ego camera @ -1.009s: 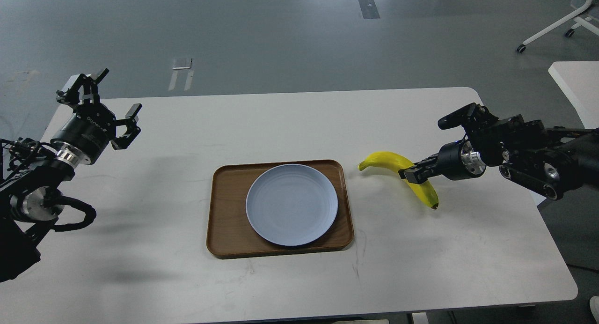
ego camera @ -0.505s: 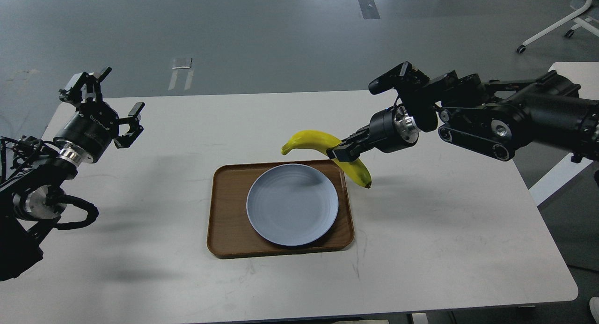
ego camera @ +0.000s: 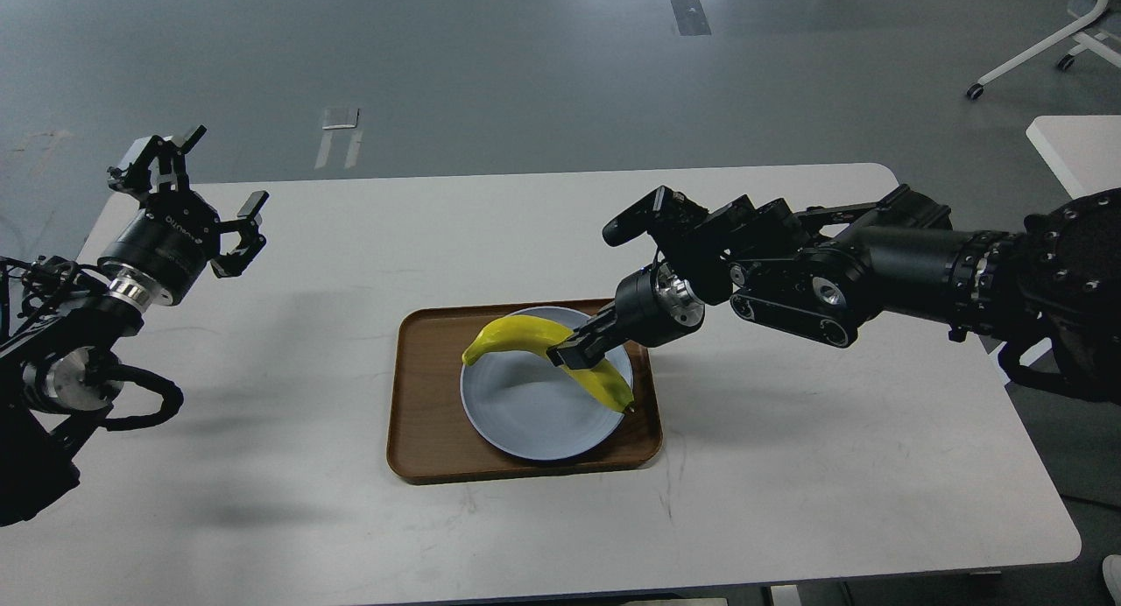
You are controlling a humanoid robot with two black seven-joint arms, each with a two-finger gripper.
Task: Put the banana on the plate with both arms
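Observation:
The yellow banana [ego camera: 525,337] is held just over the far half of the pale blue-grey plate [ego camera: 525,418], its stem end to the left and its dark tip near the plate's right rim. I cannot tell whether it touches the plate. My right gripper [ego camera: 569,355] is shut on the banana's middle, with the arm reaching in from the right. My left gripper [ego camera: 206,190] is open and empty, raised above the table's far left corner, far from the plate.
The plate lies in a rectangular brown wood-grain tray [ego camera: 420,413] at the middle of the white table [ego camera: 788,466]. Another white table edge [ego camera: 1073,146] and a chair base [ego camera: 1051,45] stand on the grey floor at the far right.
My right gripper has carried the banana from the table right of the tray, up and left, then down over the plate. The left arm has barely moved.

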